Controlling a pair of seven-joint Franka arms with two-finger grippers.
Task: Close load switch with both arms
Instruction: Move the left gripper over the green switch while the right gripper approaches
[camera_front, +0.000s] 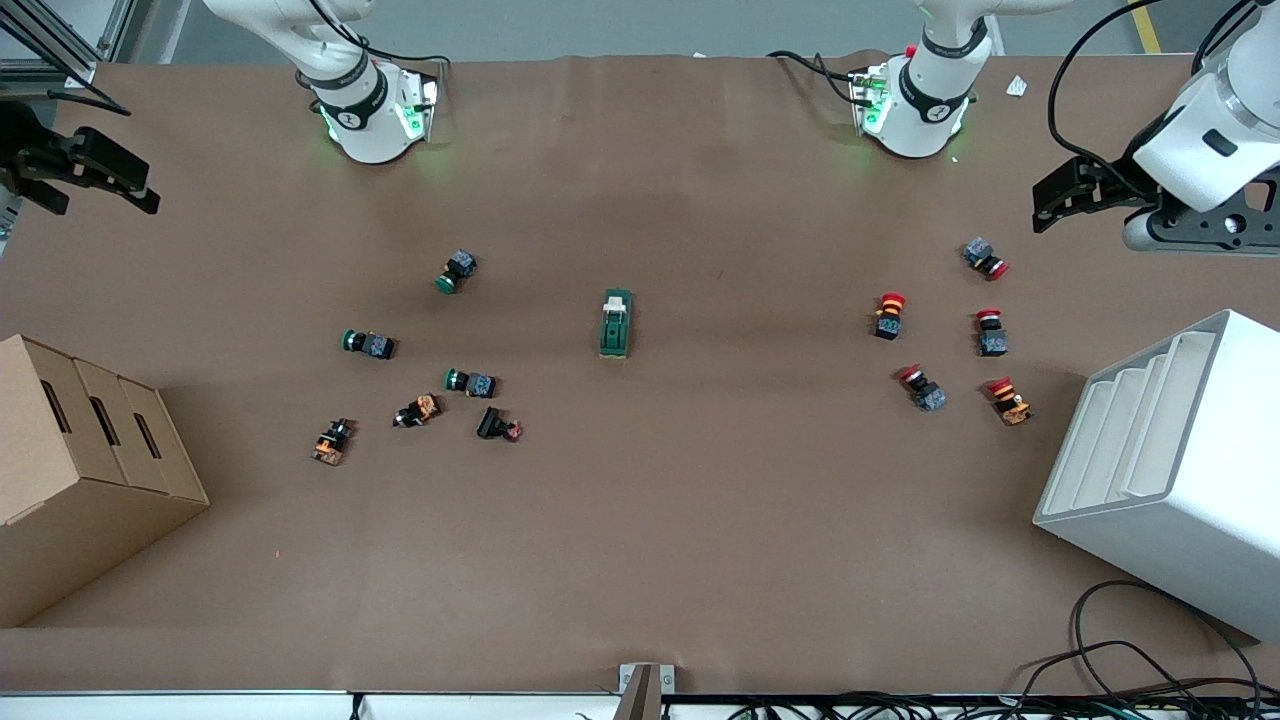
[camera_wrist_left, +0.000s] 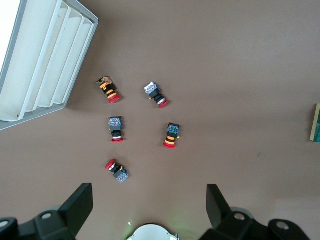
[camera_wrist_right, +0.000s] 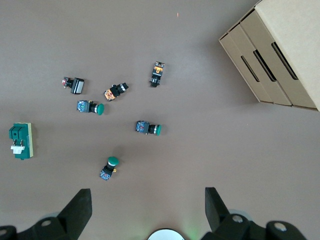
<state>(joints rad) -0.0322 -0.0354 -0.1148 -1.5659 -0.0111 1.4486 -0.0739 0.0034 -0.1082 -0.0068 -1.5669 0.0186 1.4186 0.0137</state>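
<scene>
Dark green with a cream lever on top, the load switch (camera_front: 616, 323) sits alone in the middle of the brown table (camera_front: 640, 560), lying lengthwise toward the front camera with the lever at the end closer to the robot bases. Nothing's touching it yet, so I'd call this the very start: both arms are parked high and wide. The left gripper (camera_wrist_left: 150, 207) hangs over the left arm's end of the table, above the cluster of red mushroom buttons (camera_front: 889, 314), fingers spread wide and empty. The right gripper (camera_wrist_right: 148, 210) is the same story over the right arm's end, above the green push buttons (camera_wrist_right: 148, 128), wide open with nothing in it. Both need to travel in toward the centre, and the good news is the lane around the switch is free; the nearest green button (camera_front: 457, 271) is well apart from it. My take on doing it well: the block looks light and will probably skate on that paper-like surface, so have one arm pinch the green body across its narrow sides low down, then let the other push the lever. Come in from above so you don't sweep the buttons, and keep clear of the cardboard box (camera_front: 80, 470) and white rack (camera_front: 1200, 520).
</scene>
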